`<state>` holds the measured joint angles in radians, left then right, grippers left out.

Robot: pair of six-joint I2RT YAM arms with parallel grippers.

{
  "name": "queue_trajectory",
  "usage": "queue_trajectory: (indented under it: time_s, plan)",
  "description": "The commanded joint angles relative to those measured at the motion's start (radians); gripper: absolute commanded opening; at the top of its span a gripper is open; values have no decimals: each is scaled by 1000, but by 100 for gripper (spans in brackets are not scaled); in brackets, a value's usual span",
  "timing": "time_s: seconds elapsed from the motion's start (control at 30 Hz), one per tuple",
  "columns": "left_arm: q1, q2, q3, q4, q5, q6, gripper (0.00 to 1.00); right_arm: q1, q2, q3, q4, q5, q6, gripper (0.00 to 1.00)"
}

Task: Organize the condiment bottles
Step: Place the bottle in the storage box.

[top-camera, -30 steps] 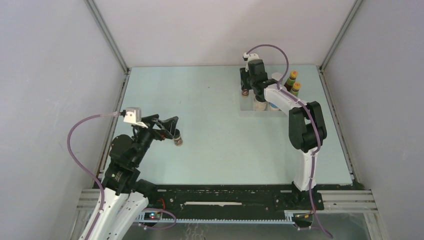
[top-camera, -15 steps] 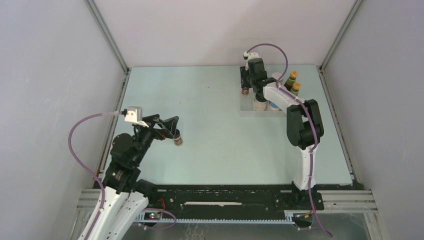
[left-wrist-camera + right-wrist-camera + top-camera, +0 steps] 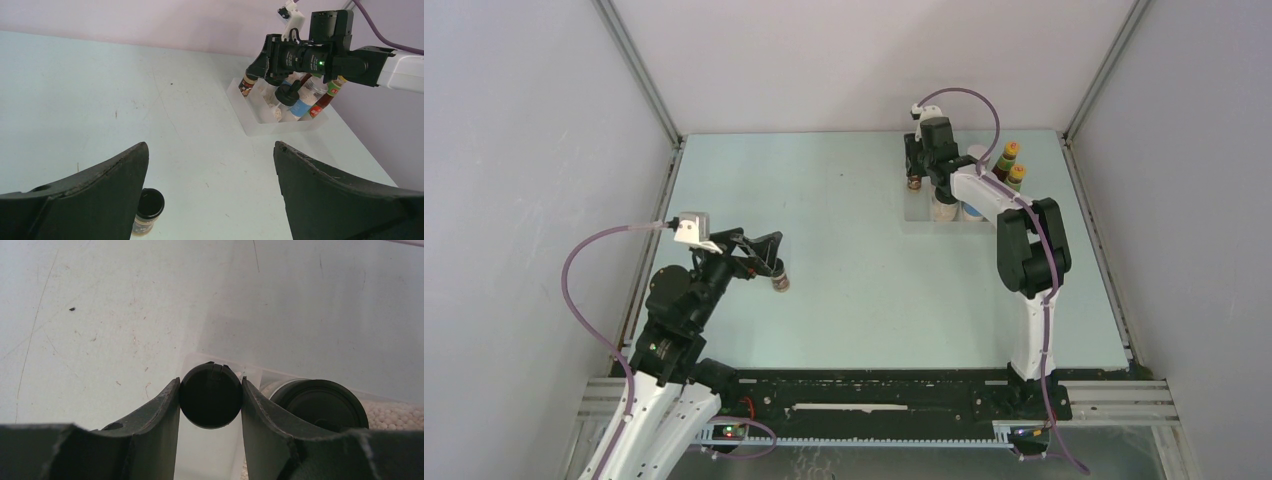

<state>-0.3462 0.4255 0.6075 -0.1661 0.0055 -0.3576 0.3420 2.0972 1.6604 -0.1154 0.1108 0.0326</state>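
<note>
Likely the small jar (image 3: 210,396), pinched by its lid in the right gripper (image 3: 210,383) over a corner of the tray (image 3: 280,129), could catch the rim or knock the black-lidded jar (image 3: 320,402) just beside it if it is lowered off-centre. The left gripper (image 3: 211,146) gapes wide. A second small jar (image 3: 147,212) stands on the table (image 3: 100,90) just beside one finger, not between the two.

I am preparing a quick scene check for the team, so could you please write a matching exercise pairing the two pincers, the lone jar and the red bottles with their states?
Things:
1. left pincer
2. right pincer
3. red sauce bottles
4. lone jar by the left pincer

States:
A. yellow caps
B. shut on a small dark jar at the tray
C. open, holding nothing
D. upright on the bare table

Pairs: 1-C, 2-B, 3-A, 4-D
</note>
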Motion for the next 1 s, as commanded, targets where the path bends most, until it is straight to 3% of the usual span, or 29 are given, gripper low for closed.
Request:
queue_trajectory:
  time_s: [0.0,0.97]
  plan:
    - [4,3,-1,31,5,25,99,-6,11,42,42,-1,16,0]
    - [4,18,-2,35,8,25,99,-9,30,12,73,-3,26,0]
